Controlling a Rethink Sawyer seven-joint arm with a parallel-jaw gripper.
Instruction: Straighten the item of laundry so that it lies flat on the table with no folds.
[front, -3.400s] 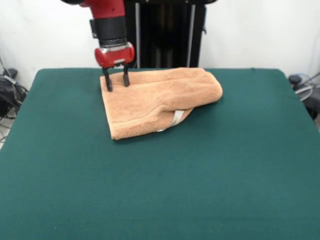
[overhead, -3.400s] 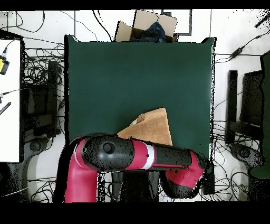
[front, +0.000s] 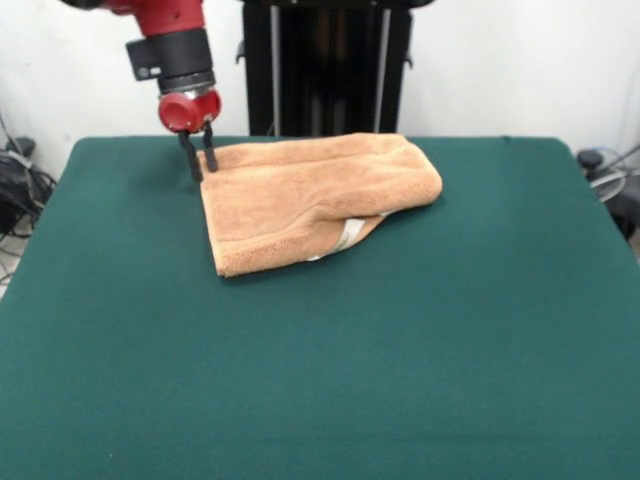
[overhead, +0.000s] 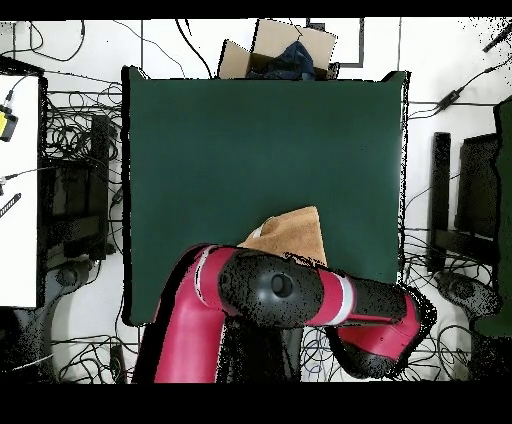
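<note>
Peach towel (front: 310, 195) (overhead: 289, 236) doubled over itself, rounded fold at one end, white tag (front: 349, 235) showing at the front edge. Lies on green table (front: 320, 380) (overhead: 260, 140), toward the robot's side. Gripper (front: 197, 165) at its far corner, fingers wide open; whether cloth is pinched, cannot tell.

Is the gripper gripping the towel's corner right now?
Cannot tell. In the front view the gripper overlaps the peach towel's far corner, but contact isn't plain; the overhead view hides it under the arm.

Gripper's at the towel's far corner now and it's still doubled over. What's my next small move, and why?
Probably grip and lift that corner slightly and draw it away from the fold. The gripper looks wide open at the far corner of the towel, which still lies folded on the table, white tag peeking out underneath.
</note>
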